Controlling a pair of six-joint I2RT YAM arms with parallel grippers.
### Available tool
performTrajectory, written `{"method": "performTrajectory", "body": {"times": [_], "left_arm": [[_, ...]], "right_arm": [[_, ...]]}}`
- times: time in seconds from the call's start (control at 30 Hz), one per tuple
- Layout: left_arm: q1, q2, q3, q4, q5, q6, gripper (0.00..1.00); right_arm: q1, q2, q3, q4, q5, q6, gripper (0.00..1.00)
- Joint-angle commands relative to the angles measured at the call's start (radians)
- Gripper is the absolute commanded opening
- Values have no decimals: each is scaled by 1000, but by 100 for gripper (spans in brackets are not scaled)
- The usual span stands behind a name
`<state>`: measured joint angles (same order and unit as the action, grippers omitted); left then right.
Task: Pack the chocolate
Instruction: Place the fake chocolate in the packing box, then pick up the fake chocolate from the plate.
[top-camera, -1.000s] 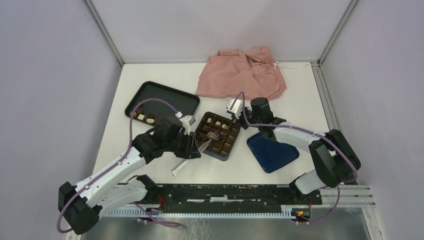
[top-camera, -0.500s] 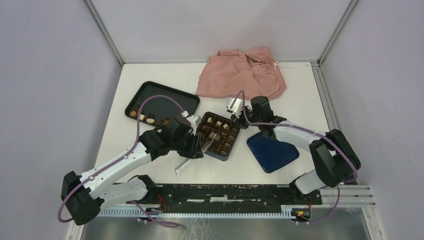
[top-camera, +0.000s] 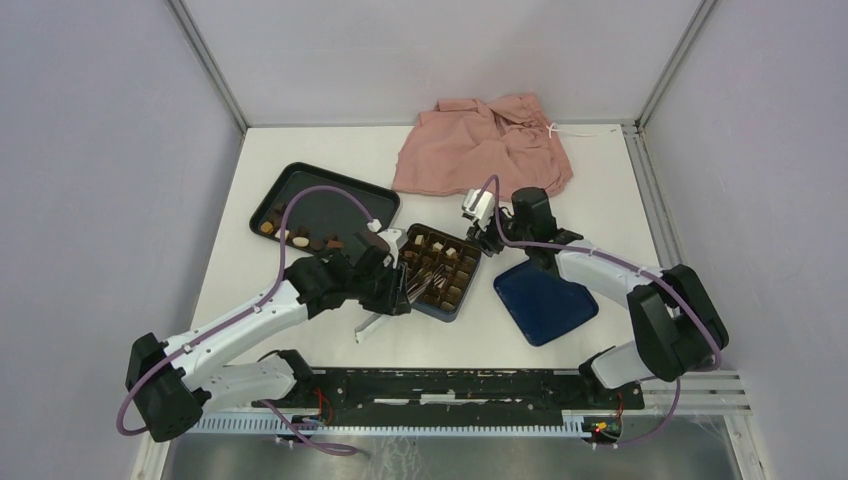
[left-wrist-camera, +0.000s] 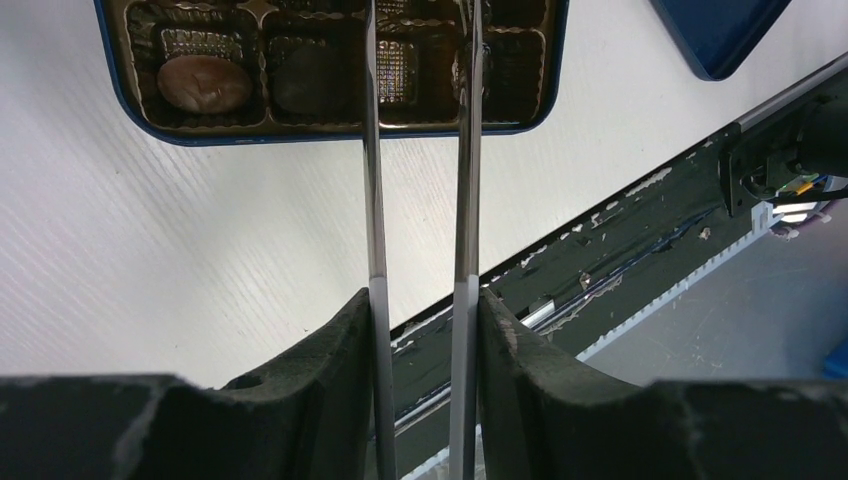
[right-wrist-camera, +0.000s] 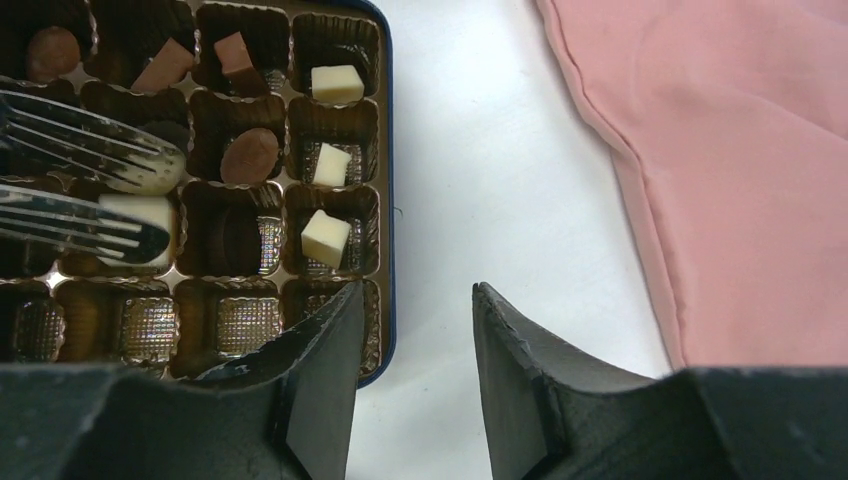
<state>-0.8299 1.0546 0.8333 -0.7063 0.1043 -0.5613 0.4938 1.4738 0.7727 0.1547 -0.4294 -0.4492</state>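
Observation:
The chocolate is small brown, tan and cream pieces. Some lie on the black tray (top-camera: 335, 200) along its near edge (top-camera: 300, 240). Others sit in the cells of the dark blue box (top-camera: 447, 316), such as cream squares (right-wrist-camera: 326, 237) and a round brown piece (left-wrist-camera: 204, 83). My left gripper (top-camera: 395, 290) is shut on metal tongs (left-wrist-camera: 372, 200). The forked tong tips (right-wrist-camera: 110, 160) reach over the box's middle cells, by a cream piece (right-wrist-camera: 140, 212). My right gripper (right-wrist-camera: 415, 290) is open and empty at the box's far right corner (top-camera: 483, 238), one finger over its rim.
The box's blue lid (top-camera: 545, 300) lies on the table to the right of the box. A pink cloth (top-camera: 485, 145) lies crumpled at the back, just beyond my right gripper. The tong handle (top-camera: 368, 328) sticks out toward the near edge.
My left arm has moved slightly right, carrying the tongs a little farther over the box. My right gripper has shifted slightly right and back from the box corner.

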Motion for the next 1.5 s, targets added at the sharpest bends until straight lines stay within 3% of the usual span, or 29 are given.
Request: {"method": "performTrajectory", "body": {"times": [0.0, 0.17, 0.47, 0.7, 0.8, 1.0, 1.07, 1.47], "left_arm": [[-9, 1, 53, 18, -25, -37, 45], [-10, -14, 63, 17, -36, -44, 46], [-9, -73, 100, 30, -101, -58, 39], [9, -63, 174, -64, -254, -22, 41], [89, -48, 206, -118, -261, 12, 42], [452, -46, 174, -151, -57, 157, 42], [515, -26, 159, -153, -34, 187, 42], [547, 135, 188, -127, -56, 249, 42]], "right_arm": [[-10, -49, 37, 13, -41, 11, 50], [-15, -73, 34, 9, -53, 10, 51], [-30, -133, 25, 5, -79, 7, 51], [-50, -184, 19, -6, -122, 9, 52], [-55, -195, 17, -11, -139, 13, 52], [-62, -208, 20, -20, -157, 12, 52], [-62, -209, 20, -21, -160, 10, 52], [-62, -201, 27, -38, -176, 1, 52]]}}
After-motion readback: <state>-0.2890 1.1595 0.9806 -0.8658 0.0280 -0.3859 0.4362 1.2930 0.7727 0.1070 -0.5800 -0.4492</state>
